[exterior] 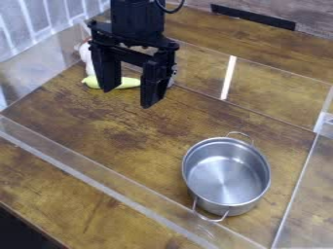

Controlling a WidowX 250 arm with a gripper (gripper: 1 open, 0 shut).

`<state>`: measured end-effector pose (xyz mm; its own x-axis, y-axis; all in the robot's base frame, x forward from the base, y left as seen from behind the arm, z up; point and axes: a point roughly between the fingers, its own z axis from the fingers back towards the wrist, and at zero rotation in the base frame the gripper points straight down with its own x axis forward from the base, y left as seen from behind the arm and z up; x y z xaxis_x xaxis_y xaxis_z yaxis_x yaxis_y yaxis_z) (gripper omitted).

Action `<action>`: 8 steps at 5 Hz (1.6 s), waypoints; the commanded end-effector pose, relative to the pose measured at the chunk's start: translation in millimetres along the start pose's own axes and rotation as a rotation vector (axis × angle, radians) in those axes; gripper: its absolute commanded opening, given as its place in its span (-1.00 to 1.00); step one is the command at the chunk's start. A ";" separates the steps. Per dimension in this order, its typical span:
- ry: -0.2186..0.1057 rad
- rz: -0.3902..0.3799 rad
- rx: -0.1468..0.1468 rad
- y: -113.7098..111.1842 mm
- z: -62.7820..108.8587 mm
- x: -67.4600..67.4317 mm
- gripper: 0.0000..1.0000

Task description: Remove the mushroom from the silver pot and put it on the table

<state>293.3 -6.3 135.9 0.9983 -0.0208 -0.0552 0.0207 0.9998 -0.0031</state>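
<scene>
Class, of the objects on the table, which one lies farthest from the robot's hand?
The silver pot, standing alone at the front right, well clear of the hand. The yellow-green piece lies right by the hand's fingers at the back left.

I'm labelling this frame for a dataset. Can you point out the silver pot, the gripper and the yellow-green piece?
silver pot (pixel 267 171): camera view, on its right rim.
gripper (pixel 127 83): camera view, midway between the fingertips of its open jaws.
yellow-green piece (pixel 129 86): camera view, on the part showing between the fingers.
</scene>
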 end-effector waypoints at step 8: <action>-0.021 -0.233 0.083 -68.1 -46.7 40.1 1.00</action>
<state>325.7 -77.5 74.2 0.9632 -0.2550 -0.0848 0.2606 0.9633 0.0638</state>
